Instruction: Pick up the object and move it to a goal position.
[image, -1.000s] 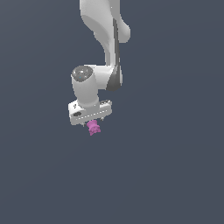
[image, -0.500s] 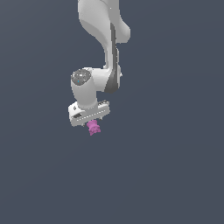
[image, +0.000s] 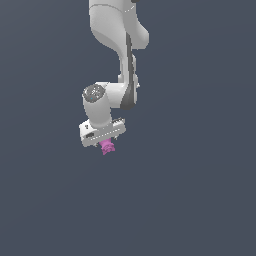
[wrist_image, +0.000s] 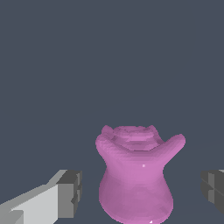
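Observation:
The object (image: 107, 147) is a tiny magenta-pink knobbly piece directly under the white gripper (image: 105, 143) in the exterior view, low in mid-frame. In the wrist view the object (wrist_image: 135, 175) looks like a small lumpy vase with a ridged top and two knobs. It sits between the two grey fingertips (wrist_image: 70, 192), with a gap of dark ground showing on each side. The jaws stand apart and neither pad touches the piece. The gripper points straight down over it.
The ground (image: 200, 200) is a flat, plain dark grey-blue surface all around. The white arm (image: 117, 30) rises from the gripper to the top of the exterior view. No other objects or goal marker show.
The wrist has sunk very slightly toward the object. The object has not moved.

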